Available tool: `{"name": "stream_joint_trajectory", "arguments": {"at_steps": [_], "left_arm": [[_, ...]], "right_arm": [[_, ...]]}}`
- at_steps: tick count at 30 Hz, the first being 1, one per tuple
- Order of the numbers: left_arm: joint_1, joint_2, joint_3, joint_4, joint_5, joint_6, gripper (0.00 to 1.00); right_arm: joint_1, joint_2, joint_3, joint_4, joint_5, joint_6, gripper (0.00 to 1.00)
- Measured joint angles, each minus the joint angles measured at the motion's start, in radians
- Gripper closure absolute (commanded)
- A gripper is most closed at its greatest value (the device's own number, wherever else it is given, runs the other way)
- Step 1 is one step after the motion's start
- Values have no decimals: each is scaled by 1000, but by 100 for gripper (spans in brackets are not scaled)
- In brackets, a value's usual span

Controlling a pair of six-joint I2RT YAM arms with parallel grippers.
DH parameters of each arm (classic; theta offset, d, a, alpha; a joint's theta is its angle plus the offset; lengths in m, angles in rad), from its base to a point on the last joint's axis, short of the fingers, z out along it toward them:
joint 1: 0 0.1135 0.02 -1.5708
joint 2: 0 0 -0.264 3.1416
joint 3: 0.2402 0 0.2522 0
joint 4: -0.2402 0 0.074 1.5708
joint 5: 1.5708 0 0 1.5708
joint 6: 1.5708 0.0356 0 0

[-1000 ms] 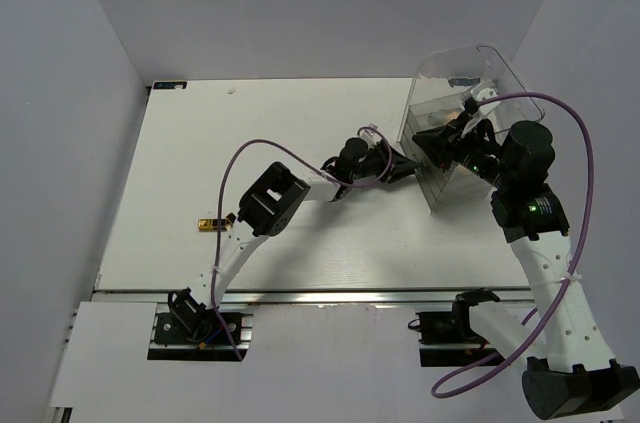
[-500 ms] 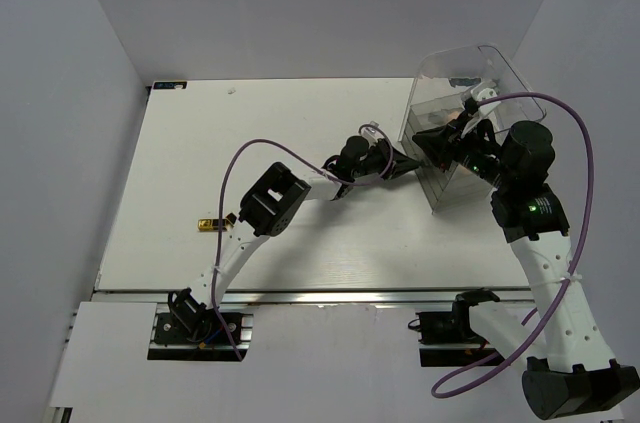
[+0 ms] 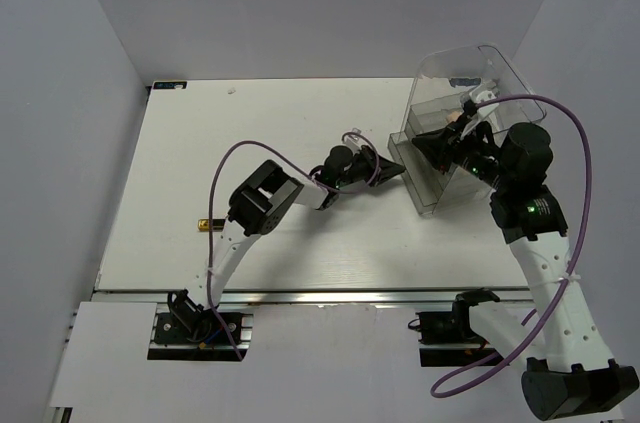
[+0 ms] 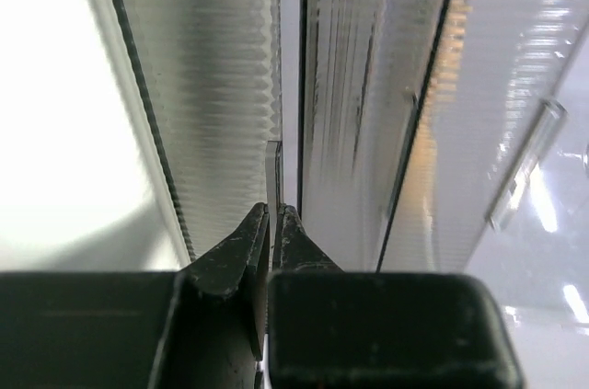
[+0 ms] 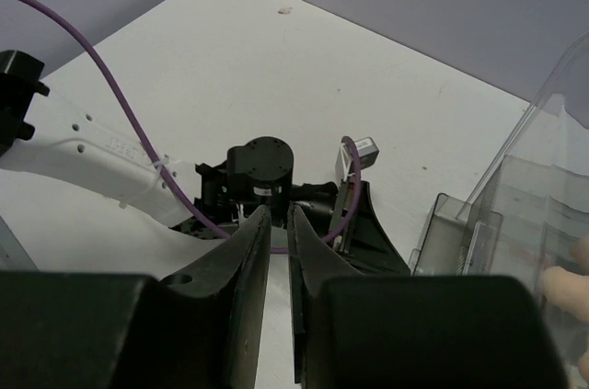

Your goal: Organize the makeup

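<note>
**Sponge in the drawer box, one lipstick far out on the worktop**

A peach sponge (image 5: 561, 283) sits inside the clear drawer box (image 3: 480, 68), seen through the box's ribbed wall in the right wrist view. Part of a second peach shape shows just below it at the picture's edge, too cut off to name. A gold-and-dark lipstick tube (image 3: 207, 226) lies flat on the white worktop (image 3: 270, 133), well to the left of the box and nearer the arm bases. It is close beside the left arm's lower link but not touching any jaws.

The box stands at the far right of the worktop. A lower drawer (image 3: 415, 178) juts out from the box's left face towards the middle of the worktop. What lies in that drawer I cannot tell.

The left gripper (image 3: 390, 168) reaches in from the left to the drawer's front. In its own wrist view, its jaws are pinched almost together on a thin clear tab (image 4: 273, 168) that stands out from the ribbed drawer front.

The right gripper (image 3: 432, 146) hangs over the box's left edge, above the drawer and facing the left gripper. Its jaws stand narrow and parallel, with a slim gap between them and nothing in that gap.
</note>
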Motion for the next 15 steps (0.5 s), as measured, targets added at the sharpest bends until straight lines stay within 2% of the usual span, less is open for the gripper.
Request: {"name": "stream_joint_trajectory", "arguments": {"at_steps": [6,9,10,11,12,13,15], "left_arm": [[40,-114,-186,24,9,28,100],[61,-160,-264,34,12,42,100],[65,-169,-281,39,13,43,86],[69,-177,-296,42,14,45,78],[72,-182,-306,43,15,49,69],[75,-186,-310,40,16,53,54],[77,-188,-312,26,23,66,46]], "right_arm": [[-1,0,-16,-2,-19,5,79],[-1,1,-23,-2,-36,5,74],[-1,3,-26,-2,-42,6,70],[-1,8,-28,-3,-50,4,66],[-1,14,-28,-4,-56,5,56],[-1,22,-28,-6,-65,4,51],[-1,39,-28,-15,-87,-5,45]]}}
